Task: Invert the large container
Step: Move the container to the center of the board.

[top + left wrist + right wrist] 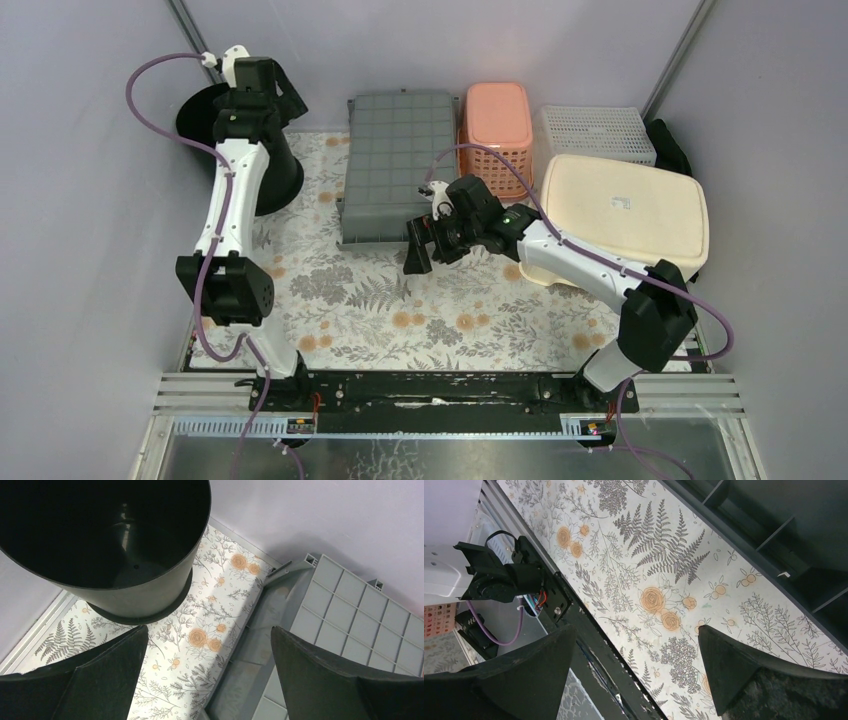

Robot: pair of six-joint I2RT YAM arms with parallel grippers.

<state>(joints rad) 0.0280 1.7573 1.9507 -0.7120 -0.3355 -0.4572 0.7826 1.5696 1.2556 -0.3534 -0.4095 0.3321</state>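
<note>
Black bucket (195,110), back left; left gripper (207,645) near it, fingers spread, empty; large grey container (395,165), back centre, ribbed base upward; right gripper (634,635) just before its near edge, spread, empty; orange basket (495,120), white basket (597,132), cream tub (620,210), right

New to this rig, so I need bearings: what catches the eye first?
The large gray container sits at back center, ribbed side up. The right gripper hangs open by its near edge; the left gripper, open too, hovers beside the black bucket at back left.
</note>
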